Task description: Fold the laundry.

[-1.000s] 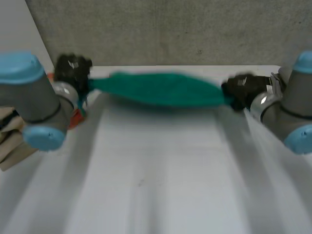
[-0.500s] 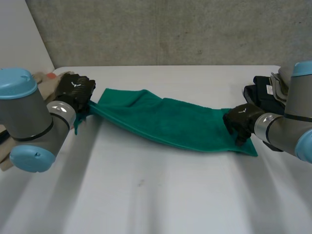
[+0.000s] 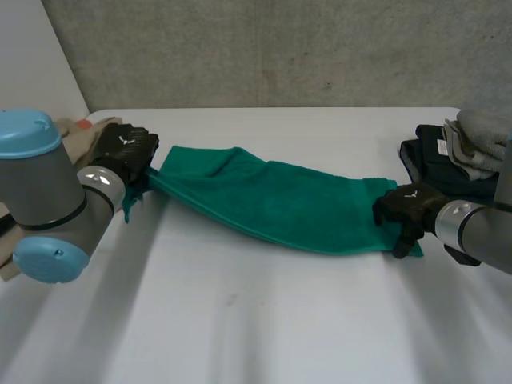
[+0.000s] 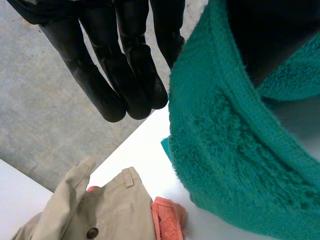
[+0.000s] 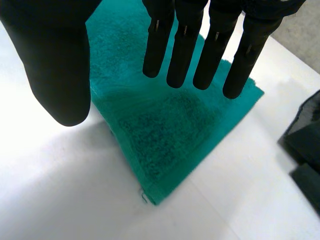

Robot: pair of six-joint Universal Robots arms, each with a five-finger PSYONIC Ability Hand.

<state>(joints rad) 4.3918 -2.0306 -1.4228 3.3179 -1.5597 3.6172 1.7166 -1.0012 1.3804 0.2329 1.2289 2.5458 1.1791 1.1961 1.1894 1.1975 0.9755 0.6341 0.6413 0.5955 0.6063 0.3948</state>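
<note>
A green towel (image 3: pixel 280 204) lies stretched across the white table (image 3: pixel 240 320), bunched lengthwise. My left hand (image 3: pixel 124 152) holds the towel's left end a little off the table. In the left wrist view the towel (image 4: pixel 235 150) is pinched between the fingers (image 4: pixel 125 75) and the thumb. My right hand (image 3: pixel 408 210) hovers just over the towel's right end. In the right wrist view its fingers (image 5: pixel 185 45) are straight and the thumb stands apart. The towel's corner (image 5: pixel 170 130) lies flat on the table under them, held by nothing.
Beige trousers (image 4: pixel 100 205) and an orange cloth (image 4: pixel 167 220) lie by the table's left edge, beside my left hand. A stack of dark folded clothes (image 3: pixel 432 156) with a grey cloth (image 3: pixel 480 132) on top sits at the right. A grey wall stands behind.
The towel, held taut in the air between both hands, came down onto the table. My right hand moved nearer, let go of the right end and opened. The left hand kept its grip.
</note>
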